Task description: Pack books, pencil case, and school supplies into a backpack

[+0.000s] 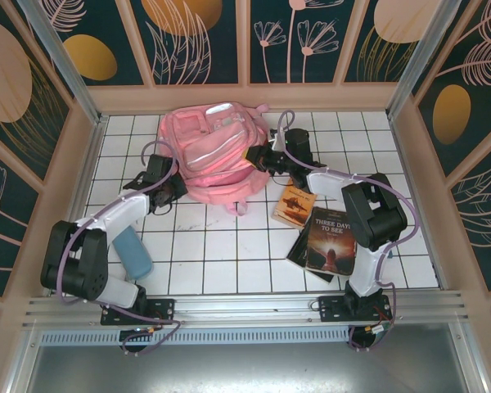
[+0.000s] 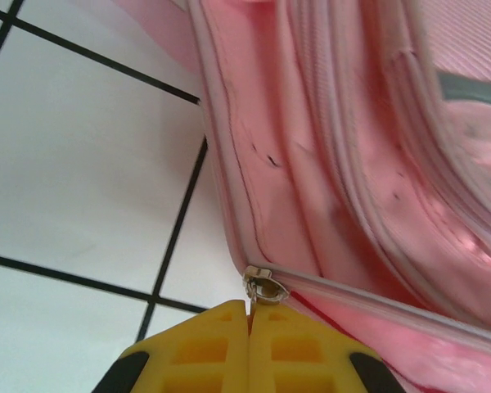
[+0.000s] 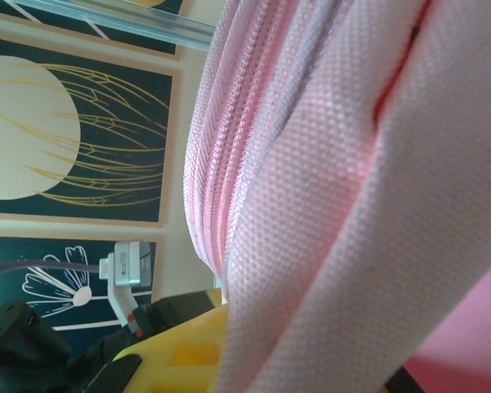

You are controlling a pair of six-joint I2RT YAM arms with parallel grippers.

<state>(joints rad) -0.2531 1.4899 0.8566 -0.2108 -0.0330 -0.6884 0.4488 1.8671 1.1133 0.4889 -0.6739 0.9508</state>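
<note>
up close, the left fingers [image 2: 209,352] are pressed flat together with no gap between them, and the small metal zipper pull [image 2: 262,288] of the backpack [image 2: 335,164] is nipped right at their tips. the zip runs off to the right from there along a pink seam, and the backpack's edge lies on the white tiled surface [image 2: 82,164]. from above we see the left arm [image 1: 119,217] bent at a low elbow near its base. its pale forearm reaches forward and to the right, so the wrist sits at the backpack's near left corner.

the right fingers [image 3: 184,356] are closed narrow, and a thick fold of the backpack's pink weave comes straight out of them. the fold hides their tips, so we take it as gripped but cannot see the exact pinch. the right arm [image 1: 372,213] stands taller, its black elbow up over the books, and its forearm stretches forward and left to the backpack's right side.

the backpack lies slumped at the far middle of the surface, between the two wrists. the smaller orange-brown book [image 1: 294,205] lies just right of its near edge, and the larger dark book [image 1: 331,240] lies nearer us, close beside it. a blue case [image 1: 132,252] lies close by the left arm, apart from the backpack.
</note>
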